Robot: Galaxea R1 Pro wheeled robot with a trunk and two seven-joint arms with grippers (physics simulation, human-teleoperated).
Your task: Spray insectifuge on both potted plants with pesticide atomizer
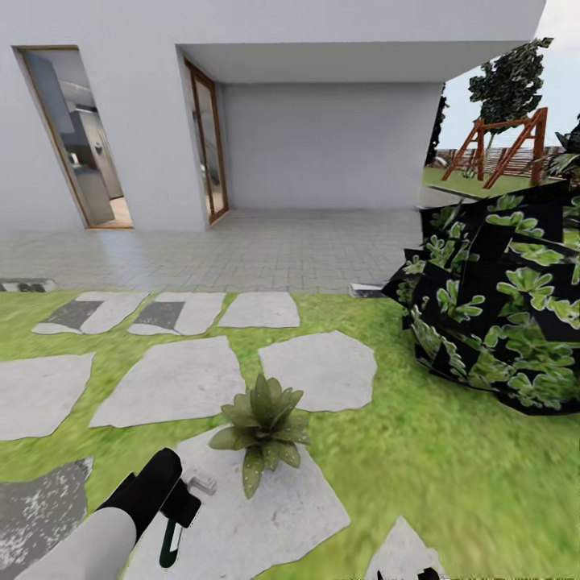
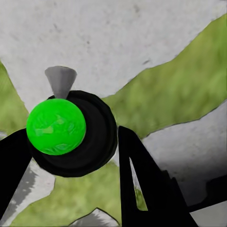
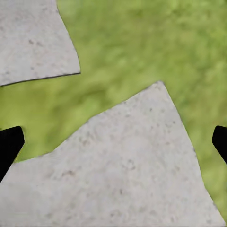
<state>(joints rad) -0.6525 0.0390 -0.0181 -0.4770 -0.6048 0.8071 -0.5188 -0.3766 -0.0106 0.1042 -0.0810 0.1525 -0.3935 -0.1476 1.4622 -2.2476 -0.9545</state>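
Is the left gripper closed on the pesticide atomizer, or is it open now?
Shut on it. In the left wrist view the left gripper has its black fingers on both sides of the pesticide atomizer.

The robot's left arm is a smooth, rounded white tube that ends in a glossy black wrist section, seen from the head camera. Beyond the wrist sits the left gripper, plain black. From the left wrist camera its fingers are flat, matte black wedges with pointed tips. The right gripper's fingertips are plain black too, with blunt, rounded corners and no markings.
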